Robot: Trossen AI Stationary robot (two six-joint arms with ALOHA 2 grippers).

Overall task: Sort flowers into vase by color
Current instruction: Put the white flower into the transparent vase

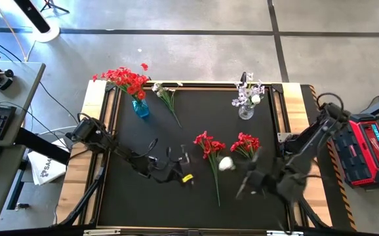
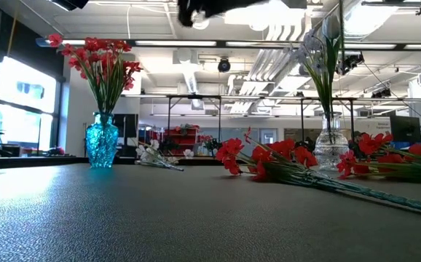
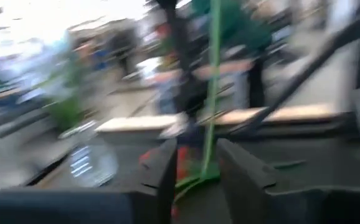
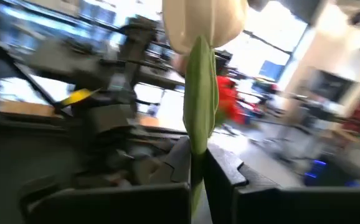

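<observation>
Up over the 5 o'clock part of the black counter, a single white-budded artificial flower on a thin green stem is clamped in the right tool, whose fingers are pinched tight on the stem just below the bud. The left tool is parked near the counter's middle. Its fingers are parted a little, with a green stem running through the gap, so nothing looks gripped there.

Step in hand, as a guess: a pick-up or hand-off of one white flower, now carried by the right arm alone.

Orientation: in the right wrist view the stem comes straight out from between the fingers, bud outermost. From above, the bud sits toward 10 o'clock of the right tool, so the long axis is probably about 4 to 10 o'clock. How much it tilts can't be told.

Next move, most likely: the stem has to be swung upright, bud up, carried toward 12 o'clock and lowered cut end first into the clear glass vase of pale blossoms. The blue glass vase of red blossoms at 10 o'clock is the wrong colour. Two loose red sprigs lying in between should be passed over, not dragged.
</observation>
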